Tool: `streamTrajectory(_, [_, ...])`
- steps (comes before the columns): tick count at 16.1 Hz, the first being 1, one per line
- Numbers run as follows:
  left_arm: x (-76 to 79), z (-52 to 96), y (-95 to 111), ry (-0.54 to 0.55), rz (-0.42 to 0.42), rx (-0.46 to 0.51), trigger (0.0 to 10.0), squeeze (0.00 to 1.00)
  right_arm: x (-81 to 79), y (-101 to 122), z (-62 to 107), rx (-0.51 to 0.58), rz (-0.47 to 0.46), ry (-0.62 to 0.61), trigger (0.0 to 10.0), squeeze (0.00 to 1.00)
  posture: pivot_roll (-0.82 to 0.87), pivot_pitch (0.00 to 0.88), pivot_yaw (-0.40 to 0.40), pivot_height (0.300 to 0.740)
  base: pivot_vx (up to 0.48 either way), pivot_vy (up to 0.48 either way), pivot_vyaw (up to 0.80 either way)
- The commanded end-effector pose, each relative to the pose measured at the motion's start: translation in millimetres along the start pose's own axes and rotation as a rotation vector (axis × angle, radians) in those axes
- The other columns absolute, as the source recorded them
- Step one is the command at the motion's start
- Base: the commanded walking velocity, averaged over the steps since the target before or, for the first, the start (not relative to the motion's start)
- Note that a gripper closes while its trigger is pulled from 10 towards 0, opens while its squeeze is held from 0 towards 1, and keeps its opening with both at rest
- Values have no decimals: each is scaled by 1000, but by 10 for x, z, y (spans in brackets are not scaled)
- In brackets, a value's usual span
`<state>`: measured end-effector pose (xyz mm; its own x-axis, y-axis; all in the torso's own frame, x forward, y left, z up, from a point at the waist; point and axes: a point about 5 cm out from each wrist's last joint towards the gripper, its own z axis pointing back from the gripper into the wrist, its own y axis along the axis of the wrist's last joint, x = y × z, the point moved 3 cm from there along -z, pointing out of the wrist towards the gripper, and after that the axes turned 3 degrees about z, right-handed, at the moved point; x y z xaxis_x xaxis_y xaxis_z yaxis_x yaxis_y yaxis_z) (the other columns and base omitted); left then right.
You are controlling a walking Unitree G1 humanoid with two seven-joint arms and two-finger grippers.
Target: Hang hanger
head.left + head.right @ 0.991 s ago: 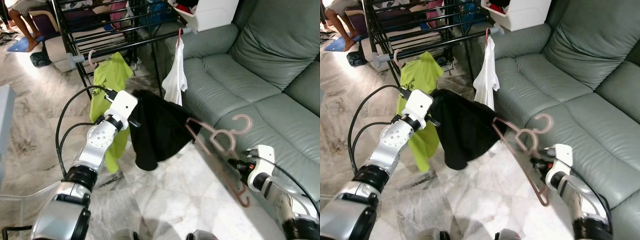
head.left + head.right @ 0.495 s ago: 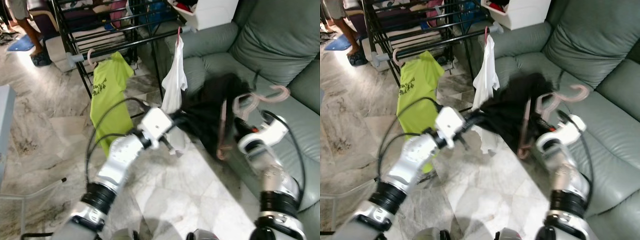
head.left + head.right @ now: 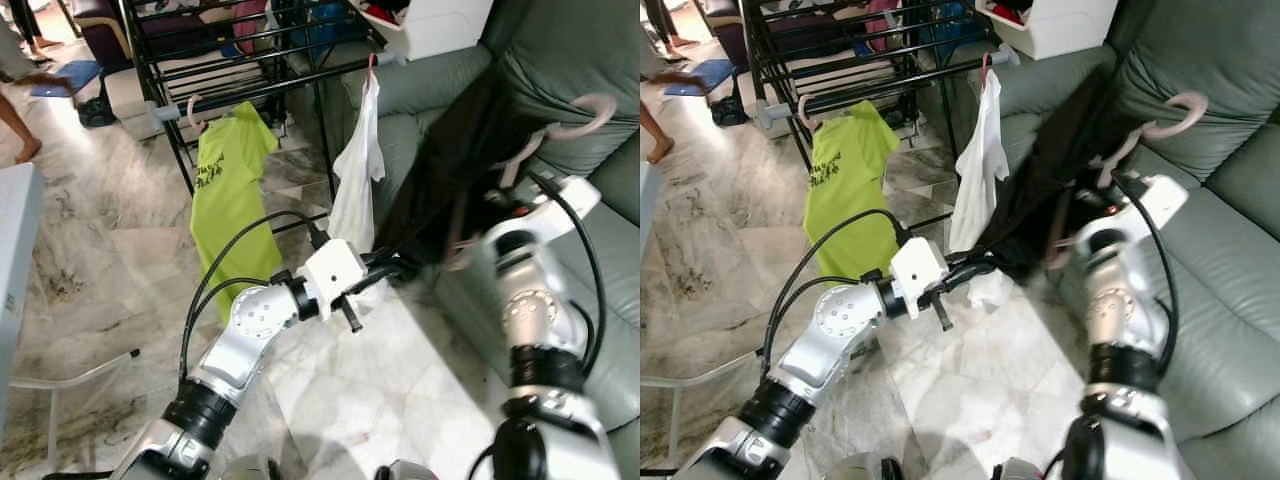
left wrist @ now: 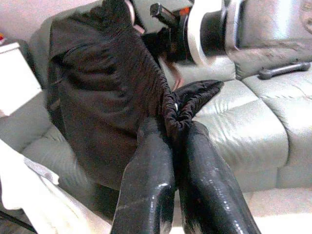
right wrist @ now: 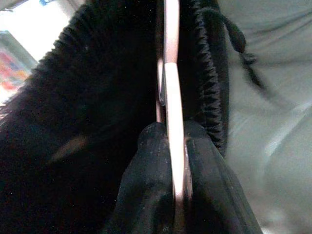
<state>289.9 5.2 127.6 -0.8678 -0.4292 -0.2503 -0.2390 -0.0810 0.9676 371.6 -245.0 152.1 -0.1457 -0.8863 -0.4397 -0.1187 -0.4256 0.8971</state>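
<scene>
Right tool (image 5: 176, 146) clamps the smooth pink hanger (image 5: 171, 92); left tool (image 4: 176, 127) pinches the ribbed, seemingly elasticated black garment (image 4: 102, 92).

Floor (image 3: 110, 250): pale veined marble tiles, glossy, brightly lit toward the far left. Grey-green leather sofa (image 3: 590, 230) along the right side. Black metal drying rack (image 3: 250, 60) at the rear. White box (image 3: 440, 25) beside the sofa arm.
</scene>
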Motion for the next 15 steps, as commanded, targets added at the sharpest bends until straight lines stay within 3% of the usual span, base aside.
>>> streamTrajectory(1, [13,73,-28,-15,10,-18,10000,0,41,255,-66,98,72,-39,10000,0,-61,0,47,740,0,0,0])
streamTrajectory(4, [68,132,-138,-38,12,-61,10000,0,-20,396,-98,155,277,9,10000,0,-54,0,45,740,0,0,0])
streamTrajectory(6, [115,159,-285,-55,9,-127,10000,0,-172,366,-96,169,323,90,10000,0,-54,0,45,740,0,0,0])
streamTrajectory(7, [134,163,-327,-57,19,-141,10000,141,-271,322,-64,178,364,144,10000,0,-54,0,45,740,0,0,0])
streamTrajectory(8, [138,168,-366,-47,29,-153,10000,855,-356,275,-17,183,381,197,10000,0,-55,0,39,740,0,0,0])
streamTrajectory(9, [145,184,-419,-52,8,-172,10000,1000,-458,219,45,199,454,295,10000,0,-55,0,43,740,0,0,0])
streamTrajectory(15, [116,248,-534,-46,-12,-207,10000,1000,-482,170,102,201,585,398,10000,0,-55,0,41,740,0,0,0])
